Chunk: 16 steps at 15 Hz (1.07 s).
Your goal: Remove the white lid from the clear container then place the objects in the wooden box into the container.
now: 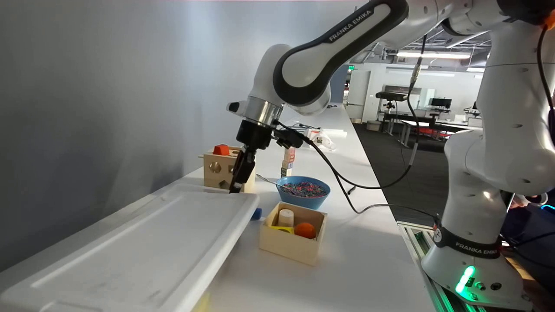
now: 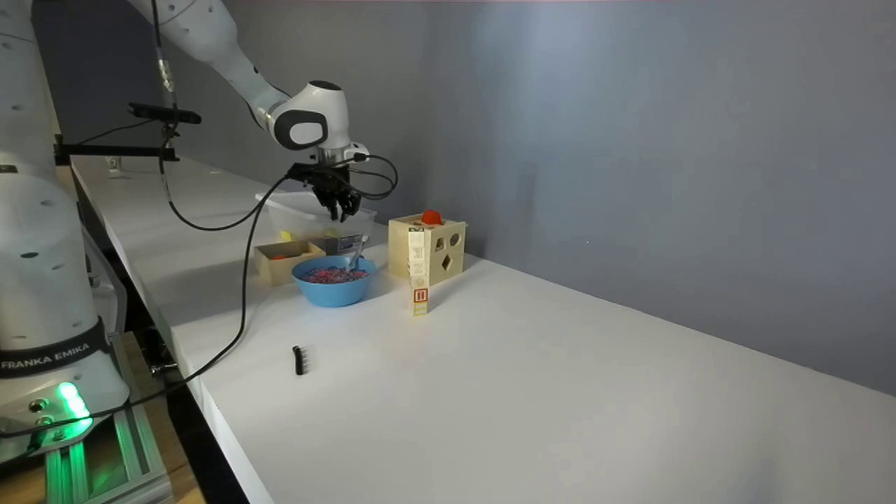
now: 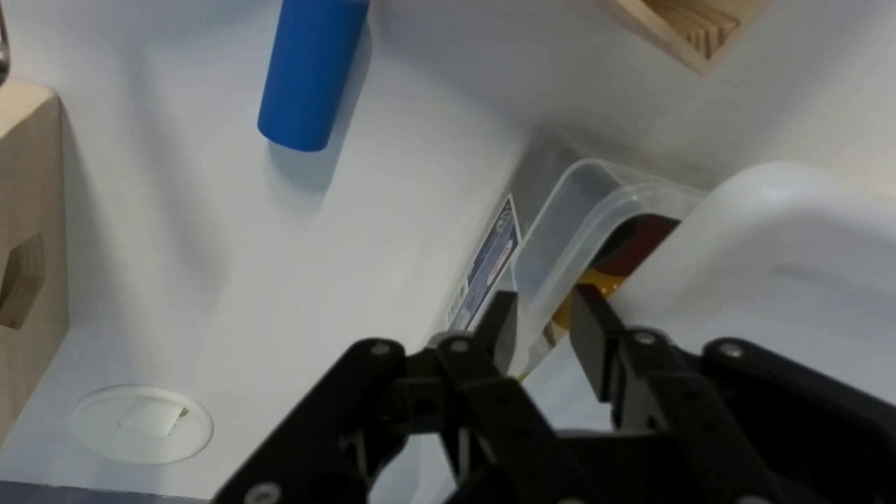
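The white lid [image 1: 130,251] lies over the clear container, askew, so an end of the clear container [image 3: 560,210] shows past its edge in the wrist view. Through that gap I see dark red and orange-yellow contents [image 3: 602,280]. My gripper [image 3: 544,301] is partly open above this exposed rim, its fingers apart with no thing gripped between them. In an exterior view the gripper [image 1: 235,188] points down at the lid's far edge; contact cannot be told. The wooden box [image 1: 286,250] holds an orange ball [image 1: 305,230], a yellow piece [image 1: 282,229] and a pale cylinder [image 1: 285,218].
A blue cylinder [image 3: 308,77] lies between the container and another light-wood box [image 2: 402,248] with a red piece [image 2: 431,218] on top. A blue bowl [image 2: 334,294] with a spoon, a block stack [image 2: 418,273] and a black clip [image 2: 299,360] stand nearby. A wall runs behind.
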Each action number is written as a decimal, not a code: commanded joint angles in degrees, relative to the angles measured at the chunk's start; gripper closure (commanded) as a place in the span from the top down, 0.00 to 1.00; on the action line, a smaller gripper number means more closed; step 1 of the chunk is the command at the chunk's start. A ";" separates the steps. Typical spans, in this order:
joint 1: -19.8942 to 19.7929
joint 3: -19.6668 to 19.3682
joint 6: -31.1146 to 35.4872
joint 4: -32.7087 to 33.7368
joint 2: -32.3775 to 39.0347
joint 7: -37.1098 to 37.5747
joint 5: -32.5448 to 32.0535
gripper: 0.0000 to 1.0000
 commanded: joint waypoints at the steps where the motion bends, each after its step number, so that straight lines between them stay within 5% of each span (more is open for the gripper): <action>1: -0.72 0.08 -1.85 1.30 2.51 0.11 -0.57 0.60; 6: -1.62 0.37 -1.69 1.63 3.96 0.66 -0.75 0.95; 7: -1.76 0.30 -1.41 1.75 4.03 1.08 -1.13 0.94; 8: -1.84 0.31 -0.69 1.70 4.08 1.06 -1.33 0.59; 10: -2.00 0.26 0.69 1.72 4.00 1.62 -1.26 0.62; 16: -3.64 -1.53 5.31 1.74 4.43 6.21 -3.31 0.18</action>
